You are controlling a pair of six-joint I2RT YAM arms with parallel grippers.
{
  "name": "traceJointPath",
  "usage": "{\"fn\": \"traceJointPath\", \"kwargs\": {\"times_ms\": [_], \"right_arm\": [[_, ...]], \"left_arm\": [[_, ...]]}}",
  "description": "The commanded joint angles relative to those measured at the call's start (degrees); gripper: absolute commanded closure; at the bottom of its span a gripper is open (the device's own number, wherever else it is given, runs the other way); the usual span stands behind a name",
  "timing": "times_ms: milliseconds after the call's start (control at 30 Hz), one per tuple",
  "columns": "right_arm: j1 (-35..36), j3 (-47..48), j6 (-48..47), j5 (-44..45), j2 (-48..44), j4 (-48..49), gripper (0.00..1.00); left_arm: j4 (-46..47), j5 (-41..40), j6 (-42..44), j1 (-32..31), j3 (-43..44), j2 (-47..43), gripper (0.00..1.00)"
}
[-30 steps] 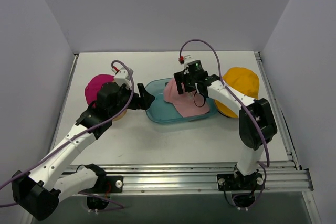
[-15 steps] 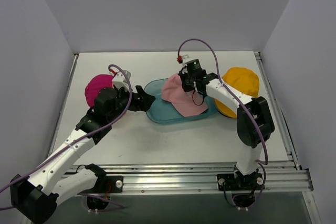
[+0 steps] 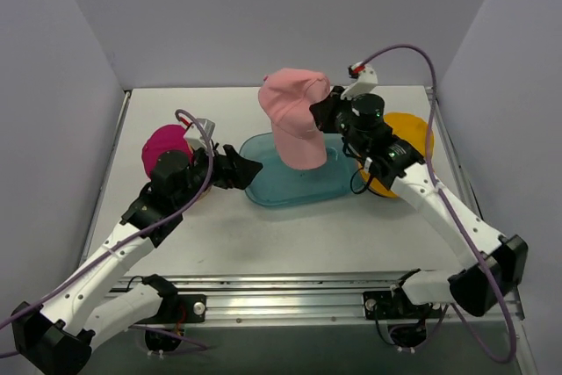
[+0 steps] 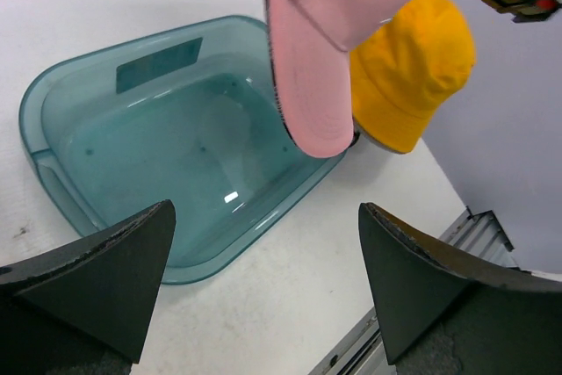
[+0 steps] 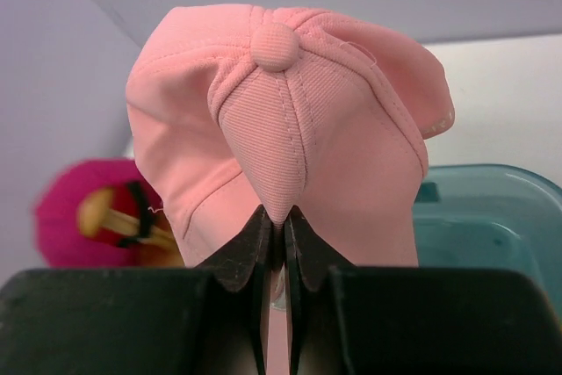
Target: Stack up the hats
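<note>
1. Pale pink cap (image 3: pixel 294 125): ribbed cloth, panel seams meeting at a covered top button, rounded brim. It sits upper centre in the top view, hanging brim-down over the middle of the teal tray (image 3: pixel 272 189).
2. Right gripper (image 3: pixel 327 111): jaws pinched together on a fold of the cap's crown just under the button. The wrist view shows the fingertips (image 5: pixel 263 226) closed on the cloth.
3. Left gripper (image 3: pixel 241 169): jaws spread wide and holding nothing, at the tray's left rim and facing across it.
4. Hard to make out:
   - The cap's upper part is cut off at the top of the left wrist view.
   - Whether the brim tip touches the tray cannot be told.
   - The yellow-orange hat (image 3: pixel 411 127), at right, is partly covered by the right arm.
   - The magenta hat (image 3: pixel 162 142), at left, is partly covered by the left arm.
   - A tan object (image 5: pixel 105 210) in front of the magenta hat is too blurred to identify.
5. Surroundings: white table (image 3: pixel 290 243), with plain walls on three sides.
</note>
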Motion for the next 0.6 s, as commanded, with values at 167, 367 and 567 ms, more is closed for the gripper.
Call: {"fn": "traceJointPath", "kwargs": {"times_ms": [167, 367, 567], "right_arm": [[5.75, -4.55, 23.00, 9.24, -12.71, 12.85, 1.00], [10.94, -6.20, 29.06, 16.19, -14.65, 15.65, 1.00], [11.82, -9.56, 33.64, 17.51, -16.58, 19.97, 1.00]], "left_arm": [[13.73, 6.54, -4.01, -0.36, -0.42, -1.77, 0.06], [22.96, 10.86, -8.50, -1.68, -0.59, -0.36, 0.06], [23.32, 7.52, -7.27, -2.73, -0.59, 0.07, 0.06]]}}
